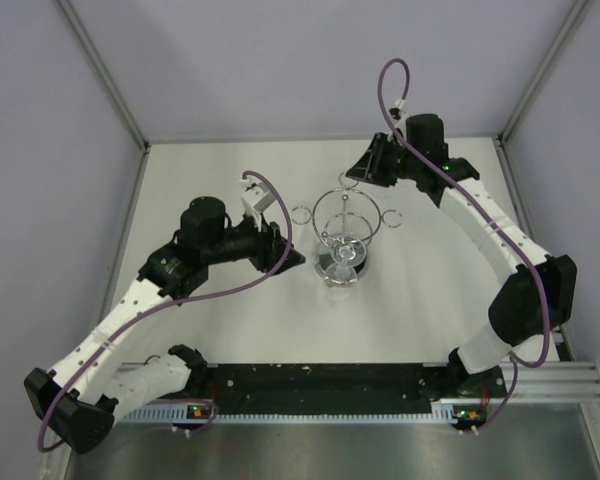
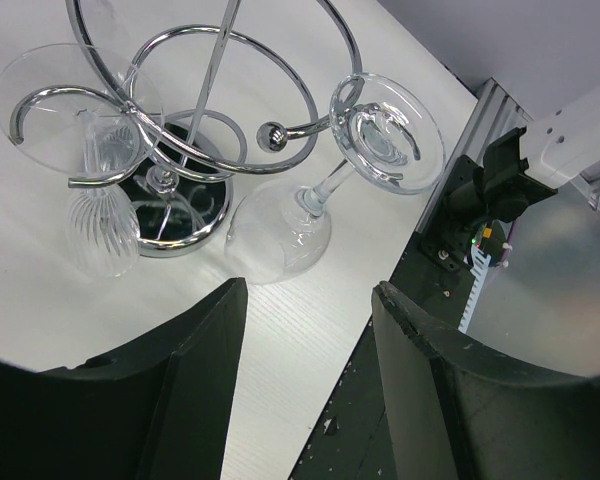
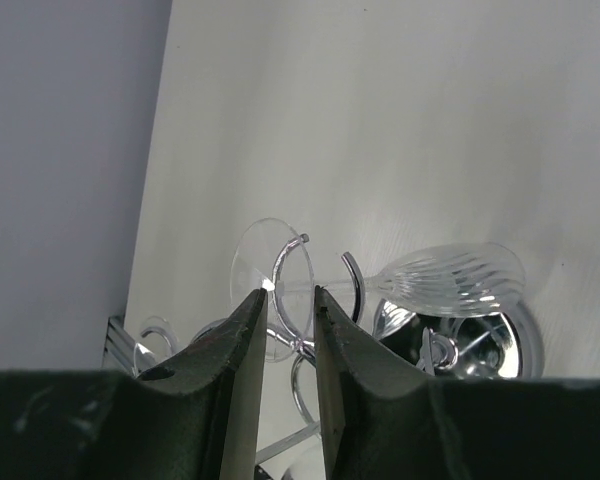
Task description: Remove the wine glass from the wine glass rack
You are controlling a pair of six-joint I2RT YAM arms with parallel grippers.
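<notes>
Grey walls (image 1: 280, 60) are seen on three sides of a white table (image 1: 230, 330), at whose middle the wine glass rack (image 2: 205, 190) is stood on its mirrored base, with at least three glasses hung from it upside down by their feet. A ribbed wine glass (image 3: 455, 280) is carried on the far side of the rack, toward the right gripper (image 3: 289, 300), while a smooth wine glass (image 2: 280, 240) is cradled by its foot in a ring loop on the near side, in front of the left gripper (image 2: 308, 300). The right fingers are set narrow, with only a slit between them, and nothing is seen clamped. Through that slit the round foot of the ribbed glass is framed, though whether the tips touch it cannot be told. The left fingers are spread wide and nothing is held between them; the smooth glass lies beyond them, apart. The approach is judged to be the step in hand, no glass having been lifted off yet. For the next move, a grip on a stem close under the foot would be called for, followed by a level, slow slide out through the open mouth of the loop, so that the foot is not caught on the wire and the rack is not tipped.
</notes>
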